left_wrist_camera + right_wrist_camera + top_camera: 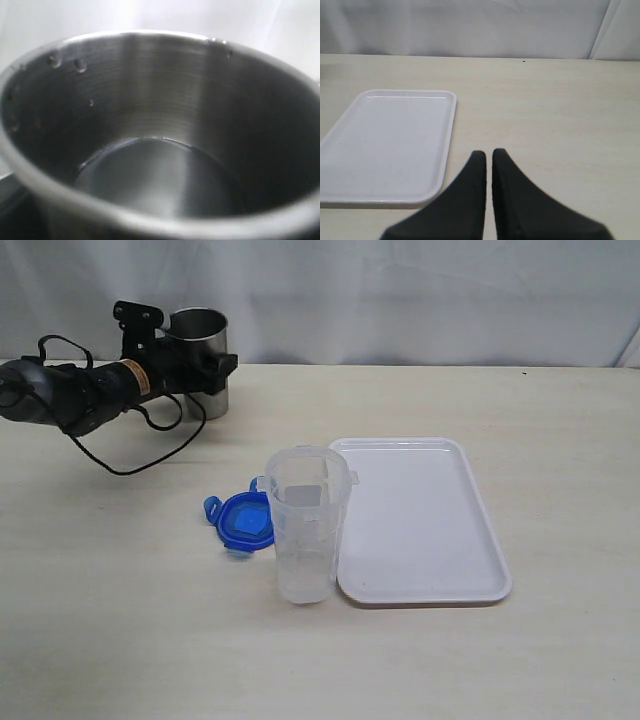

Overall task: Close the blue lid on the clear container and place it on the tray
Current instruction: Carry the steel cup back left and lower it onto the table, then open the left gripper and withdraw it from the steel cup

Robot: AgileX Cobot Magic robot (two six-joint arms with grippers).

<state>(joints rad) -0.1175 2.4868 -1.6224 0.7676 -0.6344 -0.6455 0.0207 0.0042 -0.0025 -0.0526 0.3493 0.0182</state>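
Lid (243, 520): blue, lying flat on the table (120, 620), off the container, its flaps spread out. It sits just behind and to the left of the container, partly hidden by it from where I stand.
Container (305, 540): clear, upright and open at the top. It stands on the table at the tray's near left corner, just beside the rim and not on the tray.
Tray (420, 525): white, flat on the table to the right of the container. The right wrist view shows it too (390, 145).
Cup (205, 340): steel, upright at the back left, well apart from the other things. The left wrist view looks into it (150, 175) at a slant.
Left gripper (185, 345): at the cup, its jaws set wide with one on each side of it. I cannot tell whether they press the wall or merely stand around it.
Right gripper (488, 160): out of my sight from the front. Its own camera shows the two black fingers (470, 200) drawn together with a thin slit between them and nothing in them, hanging over bare table beside the tray.
Cable (150, 455): black, looping from the left arm onto the table.
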